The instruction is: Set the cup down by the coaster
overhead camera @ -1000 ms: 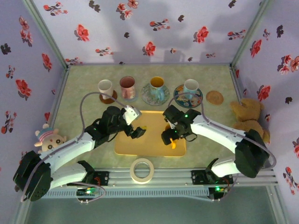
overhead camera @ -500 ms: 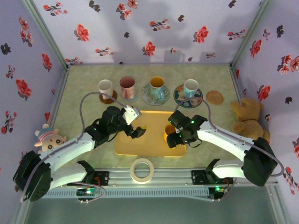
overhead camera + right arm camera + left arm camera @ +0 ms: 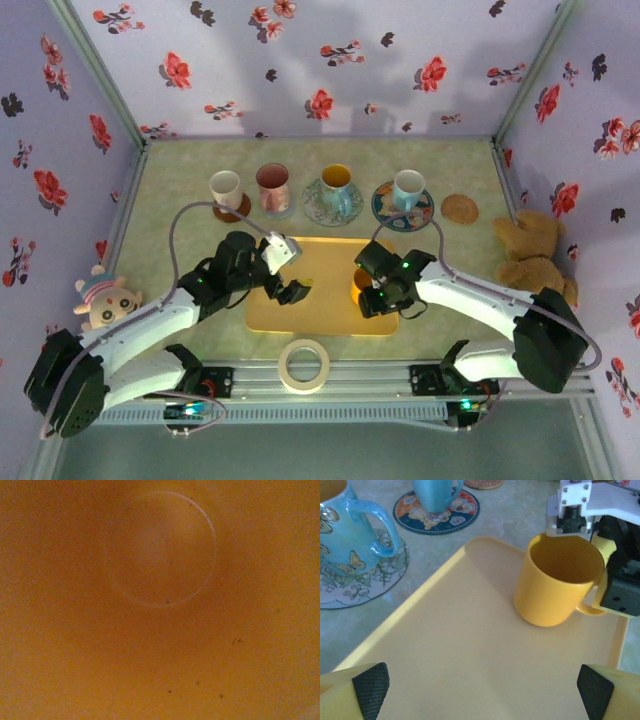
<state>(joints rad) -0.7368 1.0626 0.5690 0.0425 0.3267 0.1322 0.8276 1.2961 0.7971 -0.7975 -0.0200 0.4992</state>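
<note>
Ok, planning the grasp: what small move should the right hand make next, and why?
Probably close firmly on the yellow cup: the right hand sits at its rim by the handle, the cup stands on the tray, and the bare coaster lies farther back.

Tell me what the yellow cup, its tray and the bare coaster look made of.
Yellow cup: likely plastic, matte, uniform colour with a soft sheen.
Tray: probably plastic too, smooth, with a moulded rounded rim.
Coaster: tan, perhaps cork or woven fibre; too small to tell.
</note>
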